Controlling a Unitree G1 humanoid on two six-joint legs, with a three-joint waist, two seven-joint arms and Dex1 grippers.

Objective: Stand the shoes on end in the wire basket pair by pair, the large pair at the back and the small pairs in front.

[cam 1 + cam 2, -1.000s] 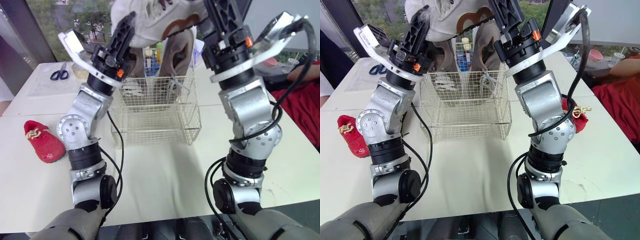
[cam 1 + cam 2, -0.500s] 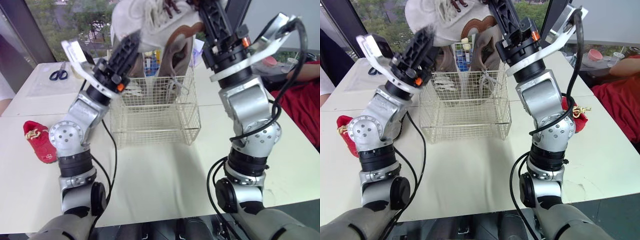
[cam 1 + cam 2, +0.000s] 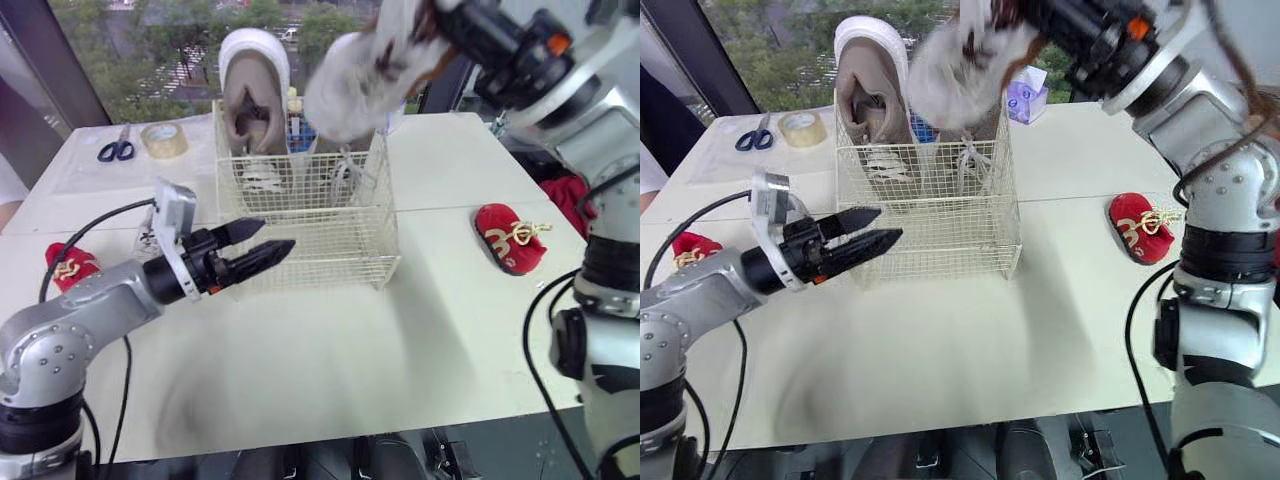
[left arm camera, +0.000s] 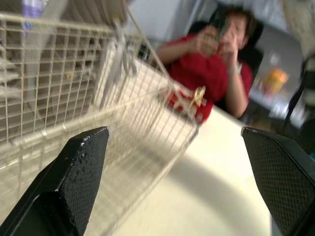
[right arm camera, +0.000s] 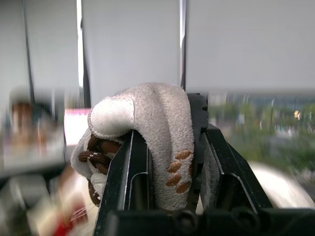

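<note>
Top: right gripper (image 5: 170, 123) clamps a pale shoe (image 3: 358, 80), seemingly over the basket (image 3: 320, 255); centre left: left gripper (image 3: 270, 236) wide open, empty.

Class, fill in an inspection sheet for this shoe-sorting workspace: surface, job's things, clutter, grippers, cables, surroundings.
Surface: white table, nothing spilled that I can see.
Job's things: wire basket on the table; standing large shoe on end at its back left; held small shoe above the basket; left red shoe and right red shoe lying on the table either side of it.
Clutter: scissors and tape roll at the far left.
Grippers: left gripper empty, jaws open, near the basket's front left; right gripper jaws shut on the held small shoe.
Cables: left arm cable and right arm cable, black, looping loose.
Surroundings: window with trees behind; seated person in red at the right.
</note>
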